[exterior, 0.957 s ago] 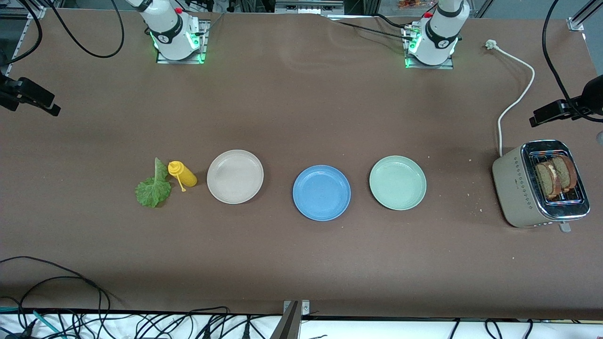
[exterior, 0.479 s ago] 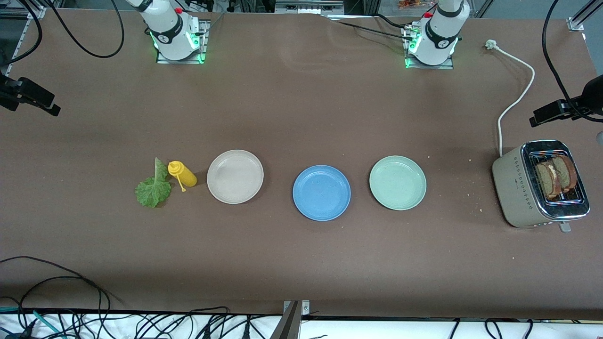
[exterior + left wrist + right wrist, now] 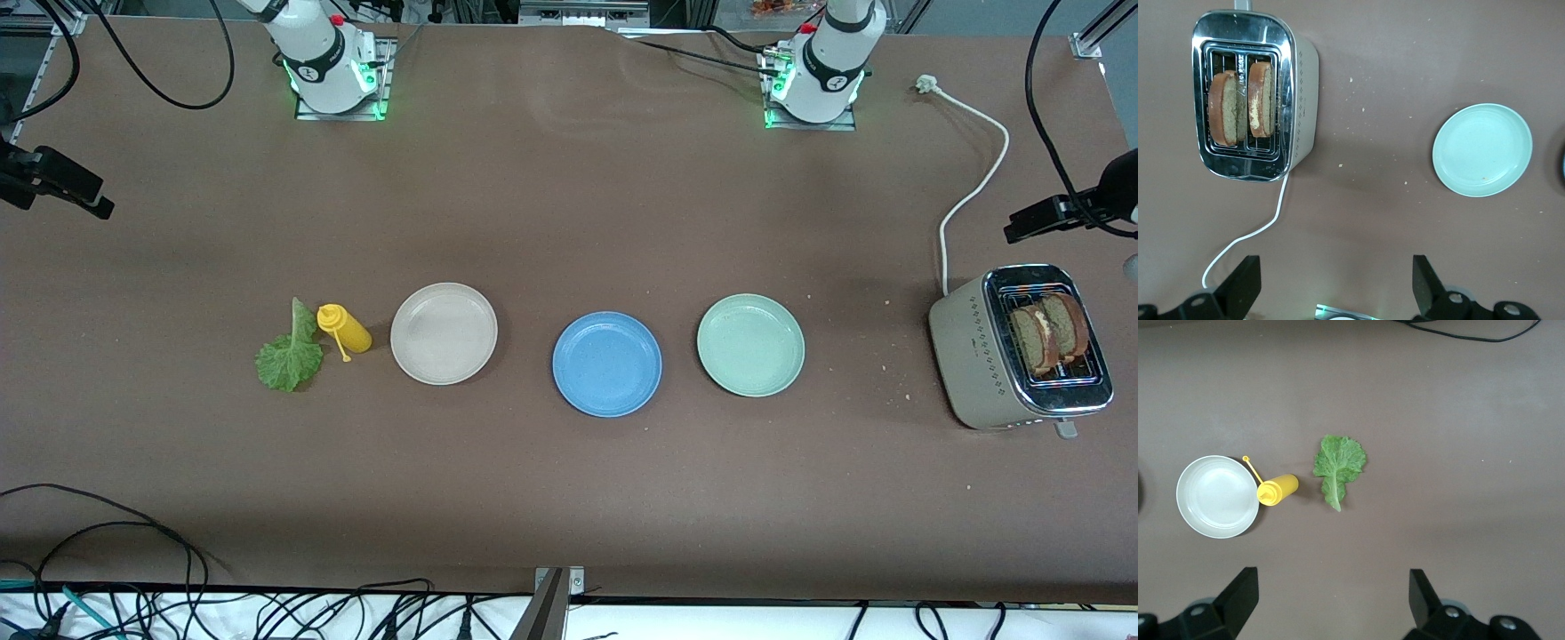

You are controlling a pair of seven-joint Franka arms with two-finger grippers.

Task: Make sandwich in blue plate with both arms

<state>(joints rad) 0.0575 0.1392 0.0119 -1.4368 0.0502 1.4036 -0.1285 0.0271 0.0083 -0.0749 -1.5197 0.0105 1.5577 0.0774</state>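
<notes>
Blue plate bare, mid-bench between two other plates. Bread slices upright in toaster; lettuce leaf beside yellow bottle. Left hand and right hand up high, both wide, holding nothing.

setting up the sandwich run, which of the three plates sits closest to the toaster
The pale green plate, at the left arm's end of the row. The blue plate is in the middle, and the beige plate lies farthest from the toaster, beside the yellow squeeze bottle.

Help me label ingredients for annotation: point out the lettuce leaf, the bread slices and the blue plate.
lettuce leaf (image 3: 288, 360), front view, on the broad ruffled blade.
bread slices (image 3: 1225, 107), left wrist view, on the top crust of one slice standing in the toaster slot.
blue plate (image 3: 607, 364), front view, on its bare centre.
</notes>
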